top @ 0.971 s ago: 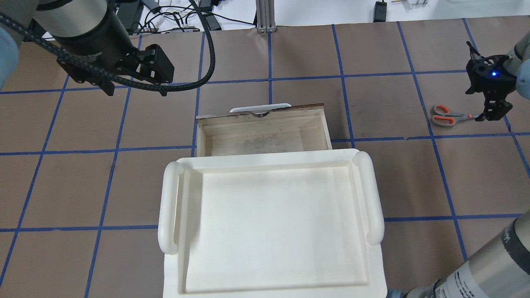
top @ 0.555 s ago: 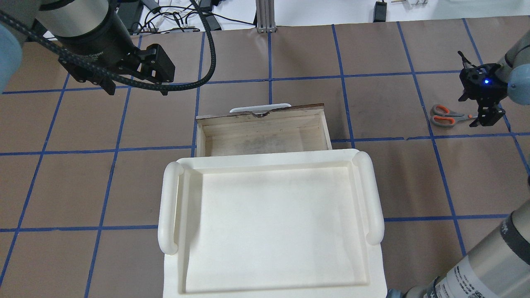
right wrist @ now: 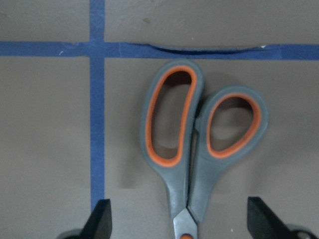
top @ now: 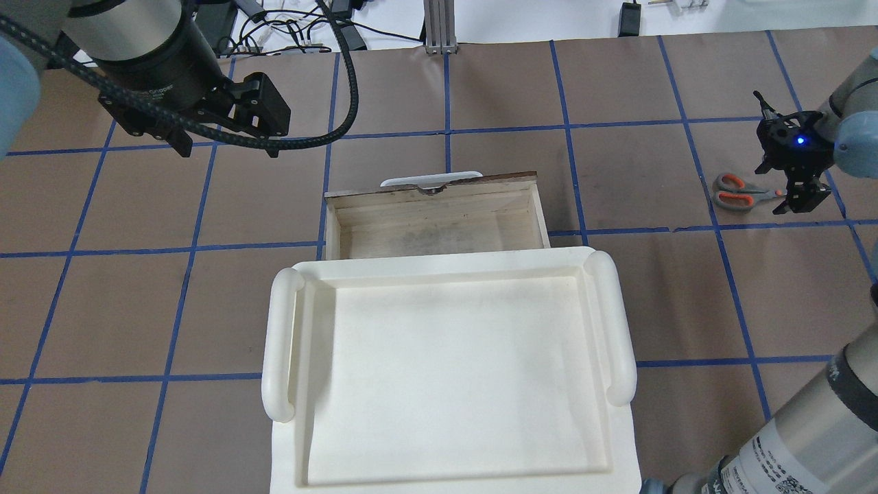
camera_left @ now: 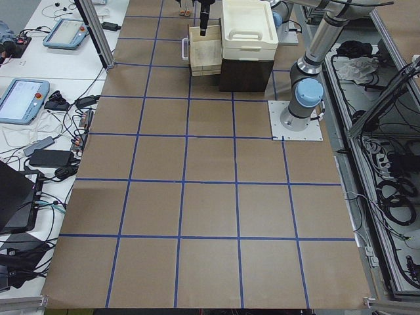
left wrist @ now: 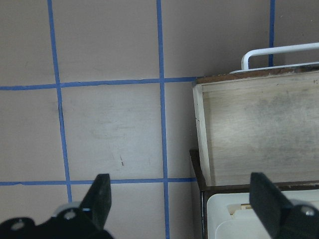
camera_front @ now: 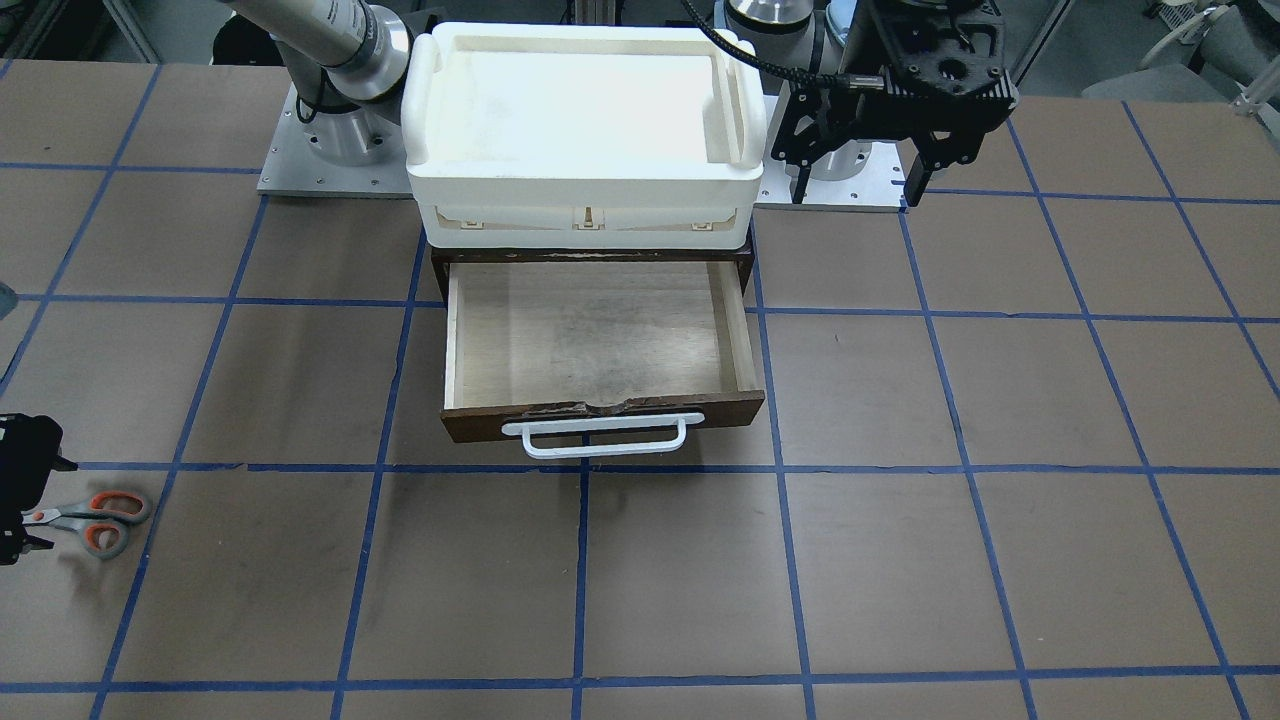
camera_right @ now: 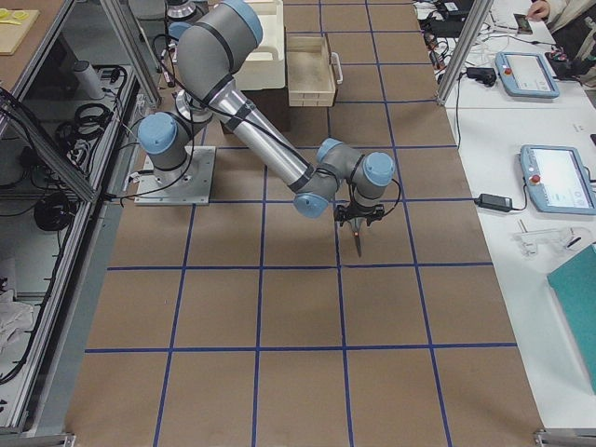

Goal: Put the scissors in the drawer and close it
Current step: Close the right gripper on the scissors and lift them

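Observation:
The scissors (top: 735, 192) lie flat on the table at the far right, handles pointing toward the drawer; they also show in the front view (camera_front: 97, 521) and close up in the right wrist view (right wrist: 199, 149). My right gripper (top: 796, 195) is open and low over their blades, one finger (right wrist: 101, 219) on each side of the pivot, not gripping. The drawer (top: 439, 223) is pulled open and empty, its white handle (camera_front: 600, 437) on the far side from me. My left gripper (top: 226, 130) is open and empty, raised to the drawer's left (left wrist: 182, 199).
A white plastic tray (top: 276, 343) sits on top of the dark cabinet (camera_front: 590, 256) that holds the drawer. Blue tape lines grid the brown table. Cables and devices lie past the table's far edge (top: 288, 27).
My right gripper has moved down over the scissors' blades. The left arm has barely shifted. The scissors and drawer have not moved.

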`<state>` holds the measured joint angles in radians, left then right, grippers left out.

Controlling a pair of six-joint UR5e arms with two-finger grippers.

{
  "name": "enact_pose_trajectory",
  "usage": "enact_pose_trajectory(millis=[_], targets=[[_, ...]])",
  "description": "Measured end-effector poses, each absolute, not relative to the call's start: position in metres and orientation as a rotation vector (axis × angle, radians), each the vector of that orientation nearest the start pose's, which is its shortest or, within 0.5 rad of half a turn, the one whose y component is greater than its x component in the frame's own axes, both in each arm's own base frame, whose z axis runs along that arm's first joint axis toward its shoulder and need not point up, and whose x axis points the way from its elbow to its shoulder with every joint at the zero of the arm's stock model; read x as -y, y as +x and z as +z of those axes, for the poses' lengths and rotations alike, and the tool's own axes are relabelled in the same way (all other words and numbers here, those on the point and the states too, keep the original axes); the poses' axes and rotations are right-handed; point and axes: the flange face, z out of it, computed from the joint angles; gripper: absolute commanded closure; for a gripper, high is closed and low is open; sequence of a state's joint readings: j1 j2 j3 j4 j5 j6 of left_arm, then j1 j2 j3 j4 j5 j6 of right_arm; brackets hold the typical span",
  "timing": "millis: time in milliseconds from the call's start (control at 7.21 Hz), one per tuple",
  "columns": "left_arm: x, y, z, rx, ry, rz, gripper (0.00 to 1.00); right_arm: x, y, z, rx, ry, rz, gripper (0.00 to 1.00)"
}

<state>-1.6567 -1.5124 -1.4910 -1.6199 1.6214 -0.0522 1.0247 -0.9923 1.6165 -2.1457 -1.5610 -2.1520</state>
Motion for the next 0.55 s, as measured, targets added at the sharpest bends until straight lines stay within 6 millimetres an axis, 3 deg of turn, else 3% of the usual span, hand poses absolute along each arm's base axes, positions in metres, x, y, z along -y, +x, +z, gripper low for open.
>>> enact_pose_trajectory(millis=[555], targets=[[0.4587, -0.1683, 0.5509, -3.094, 0.049, -0.144, 0.00, 0.6211, -0.2225, 0.1766, -2.147, -2.218, 0.034, 0.12]])
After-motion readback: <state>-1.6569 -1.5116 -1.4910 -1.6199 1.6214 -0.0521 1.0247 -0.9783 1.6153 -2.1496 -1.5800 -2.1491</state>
